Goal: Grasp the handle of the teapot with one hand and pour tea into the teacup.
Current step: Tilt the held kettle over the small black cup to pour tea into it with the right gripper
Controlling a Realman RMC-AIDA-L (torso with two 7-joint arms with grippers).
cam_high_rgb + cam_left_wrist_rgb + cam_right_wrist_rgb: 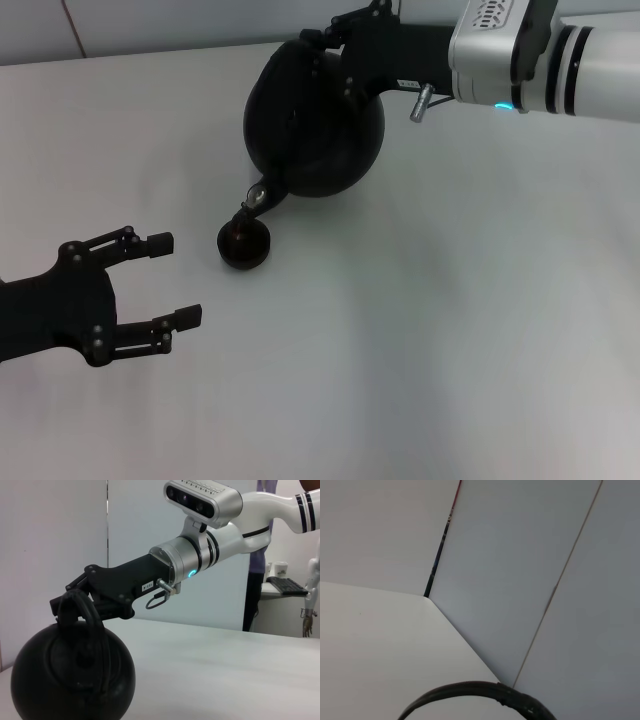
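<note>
The round matte-black teapot (312, 122) is tilted forward, its short spout (258, 193) pointing down over the small black teacup (245, 245) on the white table. My right gripper (322, 42) is shut on the arched handle (82, 611) at the pot's top and holds the pot up. A thin dark stream runs from spout to cup; its colour cannot be told. The handle's arc (475, 692) shows in the right wrist view. The teapot (72, 677) also fills the near corner of the left wrist view. My left gripper (175, 280) is open and empty at the front left, apart from the cup.
The white table (450, 330) stretches to the right and front. A white wall (150, 25) runs along the table's far edge. A desk with a keyboard (287, 585) stands far off beyond the table in the left wrist view.
</note>
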